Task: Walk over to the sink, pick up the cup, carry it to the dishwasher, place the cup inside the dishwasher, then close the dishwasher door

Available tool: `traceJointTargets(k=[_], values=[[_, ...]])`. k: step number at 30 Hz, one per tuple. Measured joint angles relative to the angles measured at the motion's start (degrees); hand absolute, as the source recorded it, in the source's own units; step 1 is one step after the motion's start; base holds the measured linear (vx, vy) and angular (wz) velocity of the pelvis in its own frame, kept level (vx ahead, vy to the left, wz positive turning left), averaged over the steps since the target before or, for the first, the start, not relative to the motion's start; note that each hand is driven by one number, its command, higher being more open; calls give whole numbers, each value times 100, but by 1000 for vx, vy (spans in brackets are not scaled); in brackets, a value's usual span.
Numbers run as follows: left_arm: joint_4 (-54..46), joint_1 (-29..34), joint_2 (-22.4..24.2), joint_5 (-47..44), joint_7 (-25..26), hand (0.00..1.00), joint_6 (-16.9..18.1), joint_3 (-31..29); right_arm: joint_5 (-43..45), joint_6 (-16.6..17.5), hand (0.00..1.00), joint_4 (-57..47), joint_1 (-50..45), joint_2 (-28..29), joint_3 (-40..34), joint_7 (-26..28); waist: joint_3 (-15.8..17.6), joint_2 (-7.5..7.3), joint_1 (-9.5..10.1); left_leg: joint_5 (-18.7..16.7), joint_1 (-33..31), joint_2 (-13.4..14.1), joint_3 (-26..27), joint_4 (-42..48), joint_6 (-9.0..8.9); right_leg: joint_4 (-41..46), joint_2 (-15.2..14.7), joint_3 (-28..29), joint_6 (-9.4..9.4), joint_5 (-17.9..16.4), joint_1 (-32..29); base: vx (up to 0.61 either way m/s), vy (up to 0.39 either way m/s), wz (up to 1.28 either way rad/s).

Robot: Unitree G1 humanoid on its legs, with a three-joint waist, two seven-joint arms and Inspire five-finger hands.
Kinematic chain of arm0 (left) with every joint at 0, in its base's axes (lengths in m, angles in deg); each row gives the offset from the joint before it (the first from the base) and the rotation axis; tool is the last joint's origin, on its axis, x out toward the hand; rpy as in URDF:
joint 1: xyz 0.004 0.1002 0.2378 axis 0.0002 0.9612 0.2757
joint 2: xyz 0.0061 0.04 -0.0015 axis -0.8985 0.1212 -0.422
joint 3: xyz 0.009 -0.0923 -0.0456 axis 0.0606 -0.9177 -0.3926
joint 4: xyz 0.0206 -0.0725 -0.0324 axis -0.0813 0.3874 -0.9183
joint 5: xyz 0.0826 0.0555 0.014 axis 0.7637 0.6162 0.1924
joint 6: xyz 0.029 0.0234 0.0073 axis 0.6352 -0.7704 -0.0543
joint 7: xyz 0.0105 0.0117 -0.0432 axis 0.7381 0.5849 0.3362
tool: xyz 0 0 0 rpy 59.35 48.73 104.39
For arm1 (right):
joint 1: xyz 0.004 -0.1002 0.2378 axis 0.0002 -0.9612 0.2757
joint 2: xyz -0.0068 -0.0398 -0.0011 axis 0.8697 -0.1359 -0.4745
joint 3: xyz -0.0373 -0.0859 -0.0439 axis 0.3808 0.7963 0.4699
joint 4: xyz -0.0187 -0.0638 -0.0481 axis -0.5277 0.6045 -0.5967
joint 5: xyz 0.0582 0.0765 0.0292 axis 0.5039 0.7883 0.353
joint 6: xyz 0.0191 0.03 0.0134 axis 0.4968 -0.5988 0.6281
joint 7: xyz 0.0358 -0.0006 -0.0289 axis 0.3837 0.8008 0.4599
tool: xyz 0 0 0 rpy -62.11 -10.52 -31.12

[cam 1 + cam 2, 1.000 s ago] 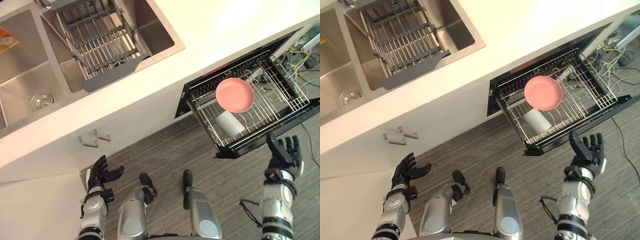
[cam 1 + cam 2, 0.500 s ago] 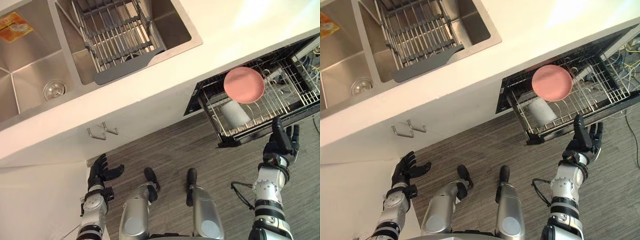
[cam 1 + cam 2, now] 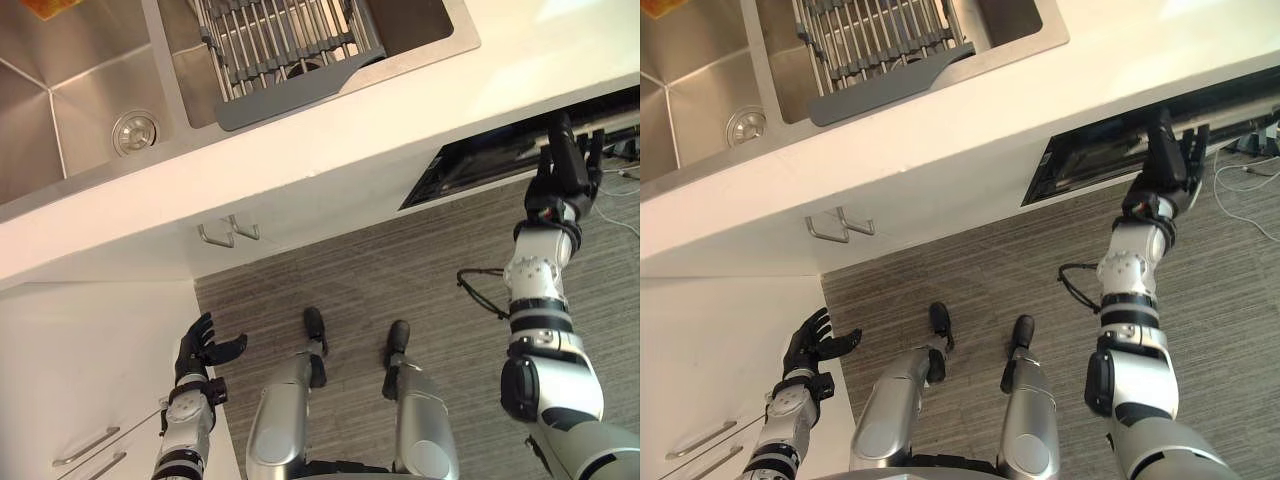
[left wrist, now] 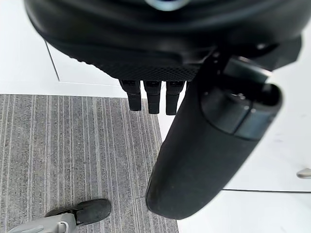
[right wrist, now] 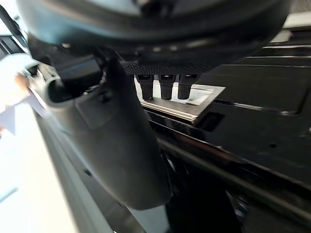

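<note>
Big change from a second ago: the rack's slid in, white cup hidden inside. My right hand (image 3: pixel 562 178), fingers straight, is pressing the black dishwasher door (image 3: pixel 470 170) nearly closed under the white countertop's (image 3: pixel 330 140) edge. I reckon one last push remains. Left hand (image 3: pixel 200 352) hangs open, idle.

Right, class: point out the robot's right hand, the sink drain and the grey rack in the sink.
right hand (image 3: pixel 563 180), left eye view, on the back of the hand below the fingers.
sink drain (image 3: pixel 134 131), left eye view, on the middle of the round metal strainer.
grey rack (image 3: pixel 300 92), left eye view, on its flat front lip.
</note>
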Motion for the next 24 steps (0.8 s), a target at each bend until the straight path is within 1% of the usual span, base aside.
traceJointTargets(k=[7,10,12,14,16,18,19,23,24], values=[[-2,-63,0,-1,60,90,7,49,-30,-26,90,184,70,-154,264,90,3,4,-25,212,93,-16,-101,-276,-98,-99,28,-95,-54,67,56,-30,11,6],[4,-59,-2,-1,63,90,0,53,-176,-140,90,215,-39,-220,282,272,10,-8,-47,327,198,-12,-109,-471,-122,-222,43,-120,-79,121,126,-10,6,0],[1,-51,-16,-1,62,90,0,88,-498,-257,90,64,-536,-267,417,568,4,-26,-57,339,346,0,-151,-544,-132,-272,72,-172,-85,125,296,43,-2,6],[-20,-48,-25,-1,61,90,0,88,-774,-395,90,-92,-984,-264,513,754,-6,-63,-66,348,447,0,-154,-615,-143,-310,93,-183,-89,118,386,59,-7,2],[-55,-39,-59,-1,59,90,0,88,-1040,-505,90,-174,-1465,-229,542,902,1,-131,-86,363,551,-10,-156,-685,-153,-337,110,-197,-86,110,481,64,-5,2],[-62,9,-175,-2,40,90,-3,126,-1525,-652,90,-266,-2241,-90,555,929,-56,-278,-190,359,660,-50,-231,-697,-166,-336,90,-280,-58,57,634,78,12,15],[-61,10,-206,-1,25,90,-6,139,-1651,-680,90,-320,-2451,-67,559,945,-71,-311,-215,357,680,-53,-261,-697,-169,-336,82,-307,-50,47,673,65,25,23],[-64,120,-355,3,-59,90,-13,139,-2777,-818,90,-644,-3695,182,553,1023,-245,-600,-365,314,931,-129,-292,-696,-223,-227,-23,-329,7,-92,900,15,39,6],[-68,207,-408,17,-67,90,-13,137,-3078,-820,90,-721,-4024,302,539,1040,-376,-694,-391,287,992,-140,-275,-697,-251,-188,-45,-315,30,-154,930,-5,42,-4]])
